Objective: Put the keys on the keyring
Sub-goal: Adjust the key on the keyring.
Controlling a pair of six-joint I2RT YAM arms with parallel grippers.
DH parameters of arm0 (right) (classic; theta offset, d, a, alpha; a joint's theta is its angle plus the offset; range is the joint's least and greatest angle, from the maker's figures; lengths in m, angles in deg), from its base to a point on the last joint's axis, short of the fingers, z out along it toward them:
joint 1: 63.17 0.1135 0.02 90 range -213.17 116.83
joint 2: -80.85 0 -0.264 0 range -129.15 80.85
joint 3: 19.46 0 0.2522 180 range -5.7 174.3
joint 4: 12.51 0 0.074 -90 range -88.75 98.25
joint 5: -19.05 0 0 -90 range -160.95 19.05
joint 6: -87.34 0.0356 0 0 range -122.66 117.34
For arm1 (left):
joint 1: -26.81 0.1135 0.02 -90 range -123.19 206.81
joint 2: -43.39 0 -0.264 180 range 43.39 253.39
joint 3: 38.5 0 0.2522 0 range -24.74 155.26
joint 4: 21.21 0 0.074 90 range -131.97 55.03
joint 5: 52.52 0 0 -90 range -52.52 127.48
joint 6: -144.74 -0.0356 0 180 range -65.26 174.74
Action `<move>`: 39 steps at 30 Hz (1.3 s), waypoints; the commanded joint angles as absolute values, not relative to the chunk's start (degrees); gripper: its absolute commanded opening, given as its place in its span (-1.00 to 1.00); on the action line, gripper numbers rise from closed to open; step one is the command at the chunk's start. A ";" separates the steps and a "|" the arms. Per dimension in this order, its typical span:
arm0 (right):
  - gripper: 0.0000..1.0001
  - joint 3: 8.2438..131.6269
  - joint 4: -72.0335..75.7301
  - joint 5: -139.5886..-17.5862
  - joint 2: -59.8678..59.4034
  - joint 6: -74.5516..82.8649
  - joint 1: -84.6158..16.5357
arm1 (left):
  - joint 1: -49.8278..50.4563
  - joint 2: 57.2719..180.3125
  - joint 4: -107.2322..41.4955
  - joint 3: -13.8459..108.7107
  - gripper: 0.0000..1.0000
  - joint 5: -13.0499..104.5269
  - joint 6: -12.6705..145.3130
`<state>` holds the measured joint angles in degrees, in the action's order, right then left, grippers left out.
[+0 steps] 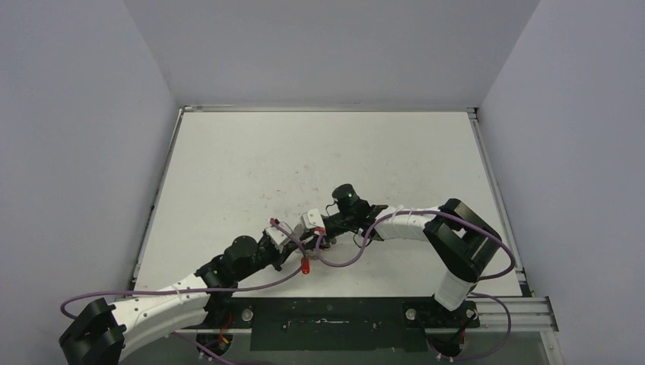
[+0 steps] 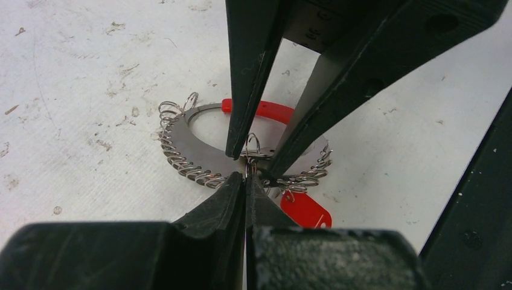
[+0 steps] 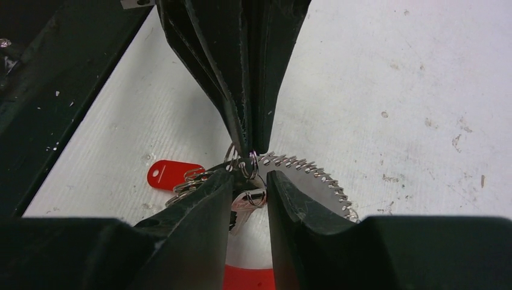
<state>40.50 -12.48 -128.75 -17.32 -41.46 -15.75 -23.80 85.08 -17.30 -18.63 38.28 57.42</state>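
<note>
Step in hand: by my judgement, threading the loose key (image 3: pixel 249 199) onto one wire loop (image 2: pixel 252 145) at the rim of the keyring (image 2: pixel 181 142), one arm steadying and the other feeding.
How to do it well: keep the steadying pinch firm so the loop cannot twist. Take the key by its head and leave its hole clear. Bring it along the line of the wire rather than across it. Move slowly, because the parts are far smaller than the fingers and both pairs of tips crowd the same spot.
Keyring: held up off the white table (image 2: pixel 72 90), tilted, left of centre in the left wrist view. Coiled wire loops run round its edge and a red sleeve (image 2: pixel 265 110) covers its far arc.
Left gripper (image 2: pixel 246 180): at bottom centre of that view, jaws pressed together and clamped on the wire loop, which stands up just above the tips.
Key: at centre of the right wrist view, just below the loop and touching or nearly touching it.
Right gripper (image 3: pixel 250 176): jaws narrowly apart, one on each side of the key. Whether they already press on it I cannot tell.
Red tag (image 2: pixel 305 209): hanging from the ring's wire loops, above the table, at lower right of the left wrist view.
</note>
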 commanded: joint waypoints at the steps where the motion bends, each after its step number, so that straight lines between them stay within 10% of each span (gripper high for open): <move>1: -0.49 41.86 -17.91 -130.22 -17.68 -39.39 -15.18 | -23.72 84.34 -14.14 -18.23 -1.00 39.06 57.20; 17: -1.00 43.79 -8.40 -127.35 -14.17 -41.69 -15.20 | -23.77 82.08 -14.84 -17.87 -1.00 39.21 55.13; 28: -1.00 49.01 6.12 -117.22 -6.51 -32.82 -14.61 | -23.77 73.63 -16.46 -15.67 -0.20 40.16 46.06; 39: -1.00 52.52 14.36 -112.04 -4.00 -30.65 -12.41 | -23.81 76.17 -16.34 -12.52 -0.04 45.35 35.54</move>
